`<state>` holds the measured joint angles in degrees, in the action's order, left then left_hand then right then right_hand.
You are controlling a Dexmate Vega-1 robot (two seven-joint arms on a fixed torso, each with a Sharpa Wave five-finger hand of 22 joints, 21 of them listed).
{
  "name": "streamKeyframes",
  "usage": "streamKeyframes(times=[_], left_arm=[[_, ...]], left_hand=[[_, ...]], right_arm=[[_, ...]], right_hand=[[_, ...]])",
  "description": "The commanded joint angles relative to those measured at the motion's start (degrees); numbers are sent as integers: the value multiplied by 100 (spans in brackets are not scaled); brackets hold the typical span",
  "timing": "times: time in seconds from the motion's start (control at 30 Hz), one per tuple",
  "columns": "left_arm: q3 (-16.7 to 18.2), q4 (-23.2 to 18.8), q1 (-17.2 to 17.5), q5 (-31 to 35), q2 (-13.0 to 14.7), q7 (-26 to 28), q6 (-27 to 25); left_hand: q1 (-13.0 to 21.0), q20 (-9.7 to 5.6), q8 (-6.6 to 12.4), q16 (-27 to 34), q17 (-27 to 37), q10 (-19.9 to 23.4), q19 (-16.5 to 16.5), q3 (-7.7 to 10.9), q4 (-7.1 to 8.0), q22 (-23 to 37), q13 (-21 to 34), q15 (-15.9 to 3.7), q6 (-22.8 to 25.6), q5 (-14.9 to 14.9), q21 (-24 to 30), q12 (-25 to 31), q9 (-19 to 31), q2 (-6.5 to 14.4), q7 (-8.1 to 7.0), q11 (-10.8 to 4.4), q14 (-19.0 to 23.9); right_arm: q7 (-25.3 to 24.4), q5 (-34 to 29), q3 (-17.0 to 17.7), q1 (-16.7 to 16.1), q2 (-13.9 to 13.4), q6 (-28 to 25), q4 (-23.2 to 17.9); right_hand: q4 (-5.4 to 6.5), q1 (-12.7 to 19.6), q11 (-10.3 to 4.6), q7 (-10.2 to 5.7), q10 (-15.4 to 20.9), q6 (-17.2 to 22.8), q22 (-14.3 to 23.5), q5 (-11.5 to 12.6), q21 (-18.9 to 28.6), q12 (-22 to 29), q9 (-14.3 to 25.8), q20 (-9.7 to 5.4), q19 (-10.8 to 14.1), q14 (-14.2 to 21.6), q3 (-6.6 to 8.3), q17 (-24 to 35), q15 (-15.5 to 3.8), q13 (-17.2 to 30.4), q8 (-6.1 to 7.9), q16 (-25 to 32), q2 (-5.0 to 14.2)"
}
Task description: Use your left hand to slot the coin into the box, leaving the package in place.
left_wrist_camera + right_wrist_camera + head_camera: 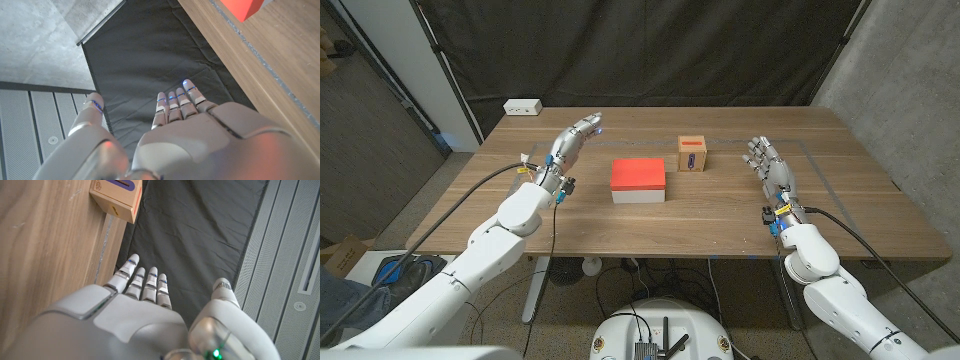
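Note:
A small cardboard box (693, 154) with a purple slot on its front stands at the table's middle, slightly to the right. A red-topped white package (638, 181) lies just left of and nearer than the box. My left hand (575, 138) hovers left of the package, fingers stretched out and holding nothing. In the left wrist view the left hand (190, 135) has its thumb apart, with a red corner of the package (245, 7) beyond it. My right hand (767, 160) stands open to the right of the box. The right wrist view shows this hand (145, 315) empty, with the box (117, 195) ahead.
The wooden table (720, 215) has bare surface in front of the package and box. A white power strip (523, 106) lies at the far left corner. Black curtains hang behind the table.

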<state>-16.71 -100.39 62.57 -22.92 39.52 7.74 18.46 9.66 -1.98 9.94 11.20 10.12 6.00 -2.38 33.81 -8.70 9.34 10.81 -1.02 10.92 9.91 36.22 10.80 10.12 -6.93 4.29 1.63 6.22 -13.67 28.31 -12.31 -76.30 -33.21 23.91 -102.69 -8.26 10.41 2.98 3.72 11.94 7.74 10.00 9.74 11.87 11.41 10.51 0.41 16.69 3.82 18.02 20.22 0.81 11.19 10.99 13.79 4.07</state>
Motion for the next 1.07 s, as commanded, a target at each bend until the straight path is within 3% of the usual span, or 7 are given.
streamKeyframes(times=[0.03,0.2,0.3,0.5,0.77,0.93,1.07], left_arm=[[-68,395,144,-382,-309,-58,219],[-128,438,120,-388,-384,32,134],[-163,483,93,-422,-425,21,129],[-200,448,98,-380,-488,193,34],[-195,430,131,-433,-544,299,6],[-161,324,168,-335,-465,411,-82],[-162,334,158,-380,-444,339,-70]], left_hand=[[-70,-254,23,-53,19,-68,-202,-33,-8,23,5,20,-62,5,-149,1,3,29,-39,-70,-192],[-122,-147,49,-69,19,-181,-543,-74,-4,34,0,16,-65,12,-461,17,3,96,-208,-78,-456],[-153,-259,52,-55,18,-231,-765,-91,-2,37,-2,32,-76,16,-643,23,3,129,-218,-59,-493],[-166,-527,30,-56,15,-326,-647,-97,-7,36,-5,-2,-157,18,-695,10,2,171,-157,-40,-554],[-161,-554,17,-60,12,-379,-586,-94,-12,35,-6,-12,-235,21,-729,7,0,205,-102,-53,-601],[-159,-568,80,48,3,-123,-195,-106,-33,33,-10,-7,-88,21,-725,112,-3,235,-33,-88,-289],[-159,-575,87,46,2,-93,-169,-109,-37,32,-11,-12,-61,21,-741,120,-4,236,-18,-96,-271]], right_arm=[[338,242,62,39,-144,97,256],[378,290,77,55,-142,151,319],[414,330,75,80,-142,159,369],[462,382,67,139,-159,136,439],[472,379,53,203,-128,204,513],[474,373,25,230,-77,271,567],[460,393,0,239,-58,243,558]], right_hand=[[16,6,0,11,24,4,9,25,9,-16,10,-18,5,33,-26,-4,-14,-4,4,2,-81],[18,-2,4,-6,24,15,8,25,4,-16,9,-13,4,39,-34,-5,-1,-6,9,2,-89],[23,-14,-47,-85,3,18,9,26,-14,-22,8,44,-31,39,-45,-6,47,-8,11,-1,-96],[28,-25,-63,-112,-6,13,9,28,-25,-23,9,74,-50,34,-53,-6,67,-8,9,-4,-99],[32,-34,-47,-117,-2,23,10,29,-30,-19,9,70,-58,15,-60,-6,45,-8,13,-13,-101],[32,-38,-30,-120,-2,24,10,29,-32,-17,9,61,-60,10,-65,-7,49,-9,13,-17,-103],[32,-40,-17,-123,9,26,10,30,-35,-12,9,62,-65,4,-66,-8,52,-9,14,-20,-103]])
